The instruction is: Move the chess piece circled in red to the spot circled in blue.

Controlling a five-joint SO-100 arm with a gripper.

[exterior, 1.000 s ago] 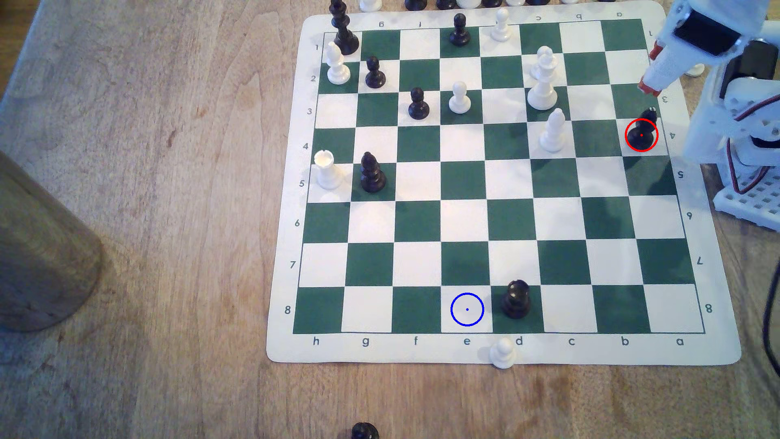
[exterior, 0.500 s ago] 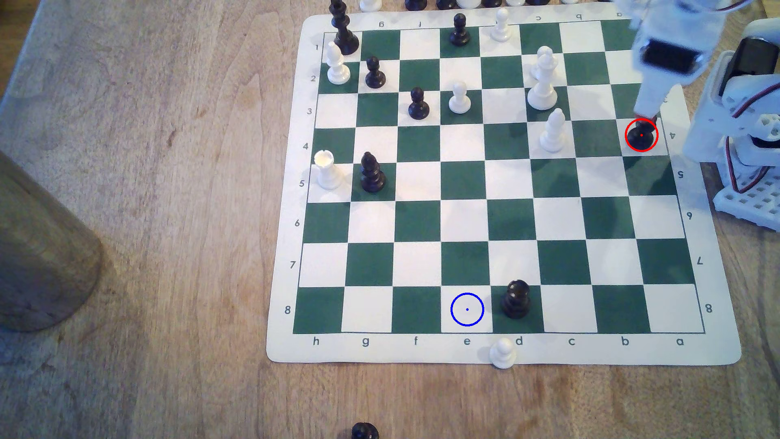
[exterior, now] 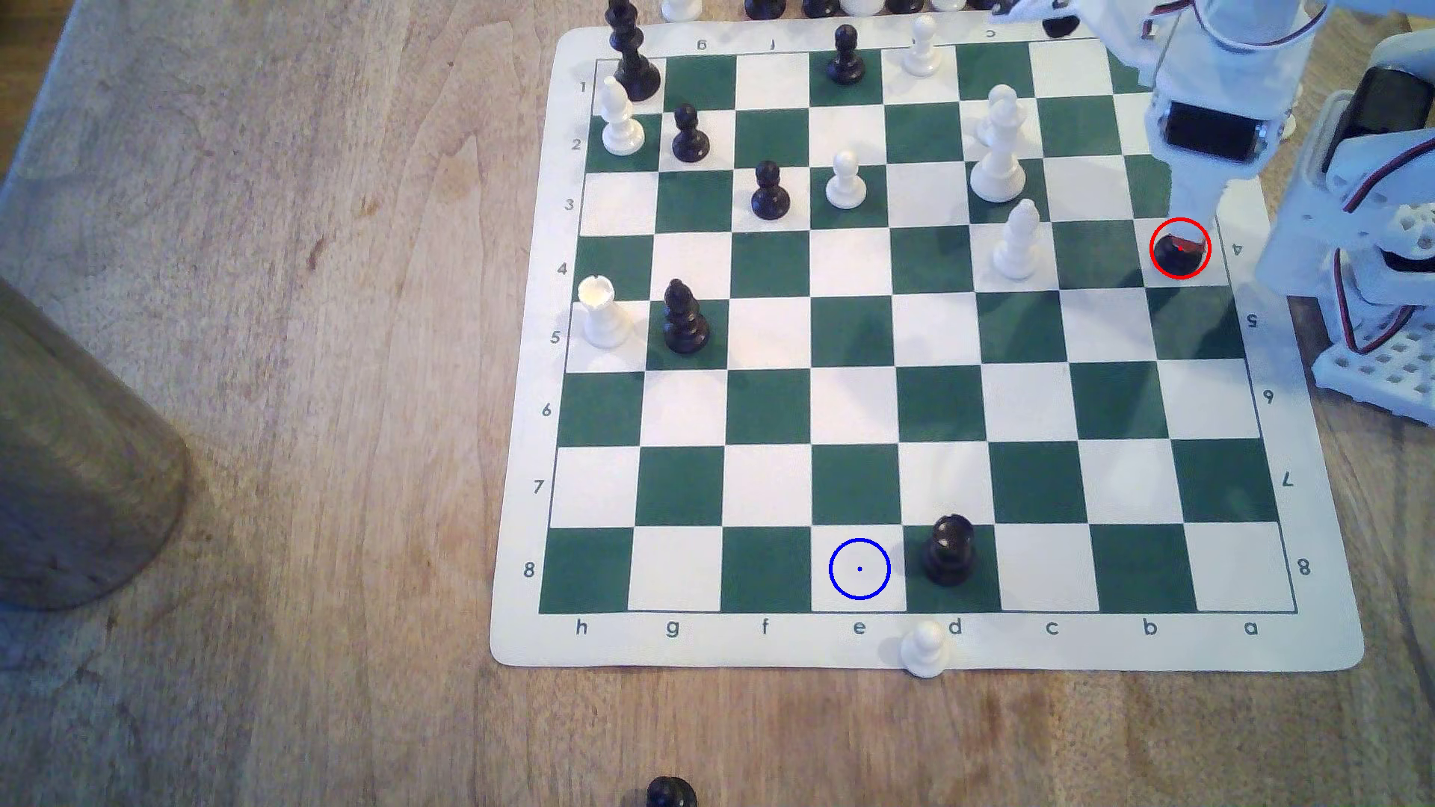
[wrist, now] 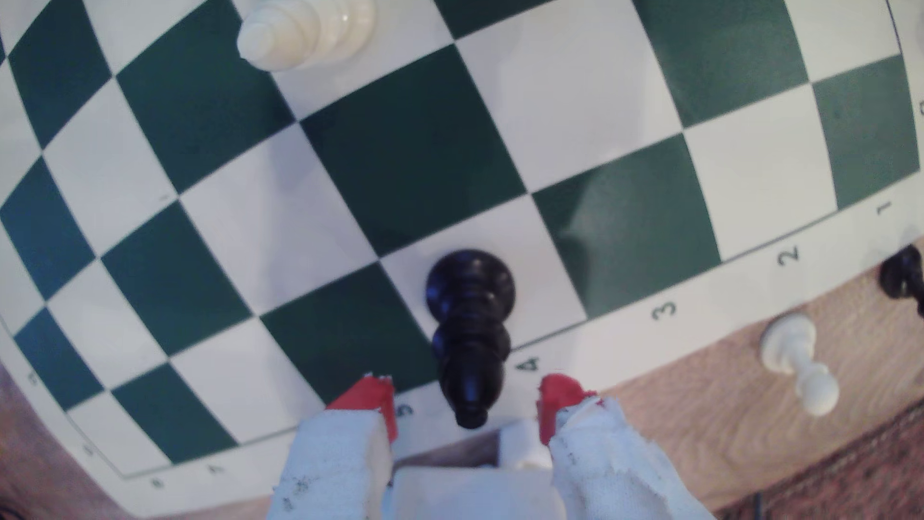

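Observation:
The chess piece (exterior: 1179, 262) is a glossy black chessman standing inside the red ring on a white square at the board's right edge, row 4, in the exterior view. My gripper (exterior: 1184, 231) hangs right over it, its white red-tipped fingers covering the piece's upper part. In the wrist view the chess piece (wrist: 470, 320) stands upright and its blunt top sits between the two red fingertips (wrist: 367, 397) with a gap on each side, so the gripper (wrist: 465, 395) is open around it. The spot (exterior: 859, 569) is the blue-ringed white square in row 8, column e.
A stouter black piece (exterior: 949, 549) stands just right of the blue ring. A white bishop (exterior: 1017, 240) stands two squares left of the ringed piece. A white pawn (exterior: 924, 650) sits on the board's near border. The arm's base (exterior: 1382, 256) stands off the board's right edge.
The gripper has swung from above the board's far right edge down over the red-ringed piece, and now covers its top. No chess piece has moved.

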